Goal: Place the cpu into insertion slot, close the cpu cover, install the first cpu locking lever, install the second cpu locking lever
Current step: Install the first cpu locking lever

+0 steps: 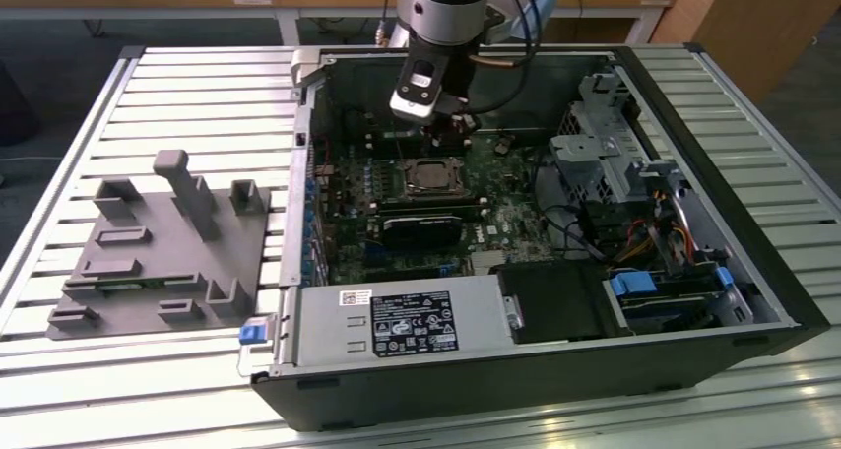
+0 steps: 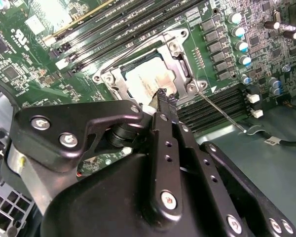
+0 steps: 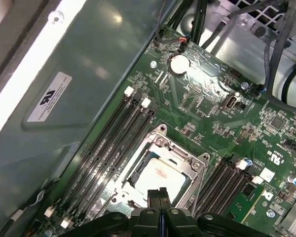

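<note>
Hovering closed on nothing, pincer (image 3: 161,192) with cpu (image 3: 160,177) seated directly beneath its tips, cpu cover (image 3: 185,157) lowered around it.

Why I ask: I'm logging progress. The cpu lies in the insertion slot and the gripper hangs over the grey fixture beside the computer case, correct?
One thing is off: in the exterior view the gripper hangs inside the computer case, over the cpu in the insertion slot, not over the grey fixture. The rest is right.
</note>
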Motion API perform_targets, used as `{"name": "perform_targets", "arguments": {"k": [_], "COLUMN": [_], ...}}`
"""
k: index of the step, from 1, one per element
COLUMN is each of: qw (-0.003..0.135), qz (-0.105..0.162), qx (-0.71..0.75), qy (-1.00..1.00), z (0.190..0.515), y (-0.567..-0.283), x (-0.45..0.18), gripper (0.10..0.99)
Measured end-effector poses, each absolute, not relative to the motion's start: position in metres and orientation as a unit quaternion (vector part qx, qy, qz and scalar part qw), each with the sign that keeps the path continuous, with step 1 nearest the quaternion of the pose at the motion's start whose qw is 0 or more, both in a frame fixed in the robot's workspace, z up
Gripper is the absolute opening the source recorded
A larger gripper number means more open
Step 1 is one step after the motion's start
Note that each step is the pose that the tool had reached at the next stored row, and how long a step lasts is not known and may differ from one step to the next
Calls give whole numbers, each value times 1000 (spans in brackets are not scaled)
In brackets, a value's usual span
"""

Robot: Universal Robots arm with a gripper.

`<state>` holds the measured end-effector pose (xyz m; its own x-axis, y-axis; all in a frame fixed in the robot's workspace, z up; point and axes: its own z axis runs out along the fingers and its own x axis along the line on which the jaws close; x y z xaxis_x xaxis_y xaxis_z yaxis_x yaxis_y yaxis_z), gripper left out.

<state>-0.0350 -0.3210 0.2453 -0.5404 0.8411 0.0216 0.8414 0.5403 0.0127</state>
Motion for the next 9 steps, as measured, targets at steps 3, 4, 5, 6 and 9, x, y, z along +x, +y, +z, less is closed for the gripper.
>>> {"name": "perform_targets", "arguments": {"k": [3,4,5,6,9], "qw": [7,7,7,7,7], "qz": [-11,-11,-11,-11,-11], "qx": [-474,-473,-471,-469,-463], "qy": [-880,-881,-882,-883,-886], "z": [245,245,245,245,245], "y": [-321,-321,-321,-321,-321], "x": [-35,-35,-35,-35,-35], "gripper": [106,106,106,106,106]}}
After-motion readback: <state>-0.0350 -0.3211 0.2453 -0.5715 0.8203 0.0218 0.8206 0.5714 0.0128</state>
